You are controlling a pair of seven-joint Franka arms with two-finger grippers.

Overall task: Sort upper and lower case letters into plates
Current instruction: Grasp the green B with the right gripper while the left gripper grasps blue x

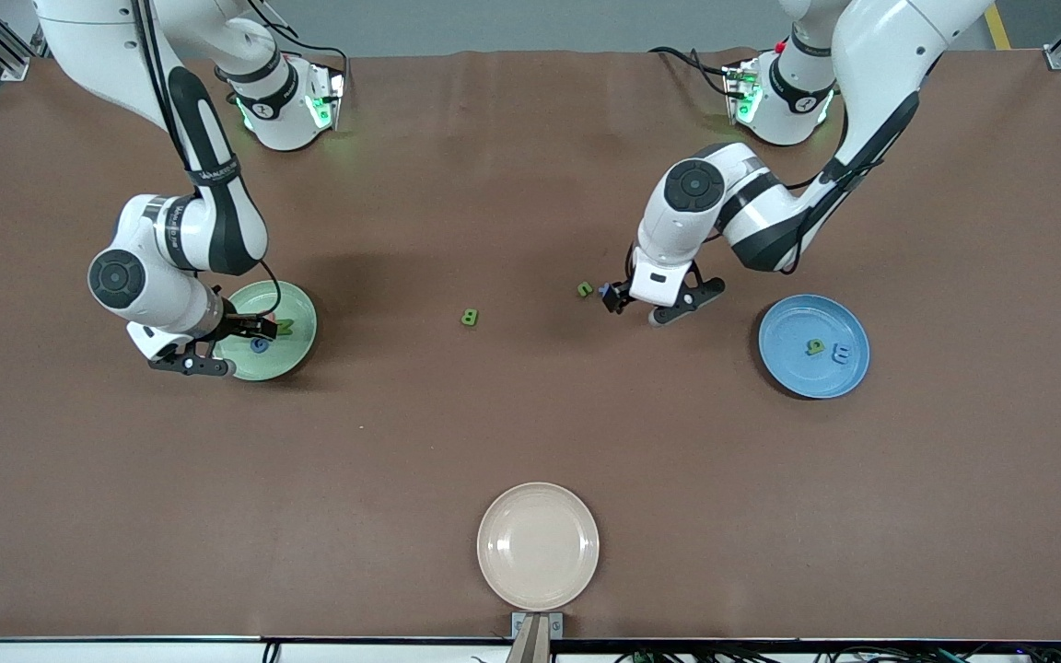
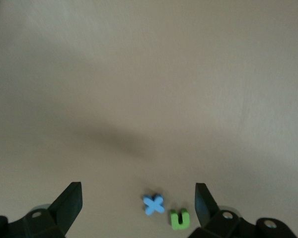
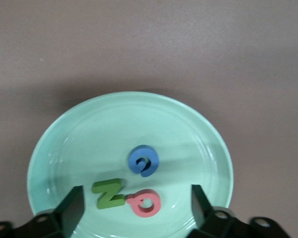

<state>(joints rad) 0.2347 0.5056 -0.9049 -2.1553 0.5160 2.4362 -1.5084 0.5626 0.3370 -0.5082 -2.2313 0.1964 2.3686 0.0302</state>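
Right gripper (image 3: 136, 210) hangs wide open, empty, over the pale green plate (image 1: 302, 313) holding three letters, apparently just dropped; left gripper (image 2: 139, 206), also spread empty, hovers over blue X (image 2: 154, 204) and green U (image 2: 180, 218), likely next.

The right gripper (image 1: 238, 345) hangs low toward the right arm's end of the table, fingers spread wide; the left gripper (image 1: 648, 308) hangs low nearer the middle, fingers likewise apart, empty
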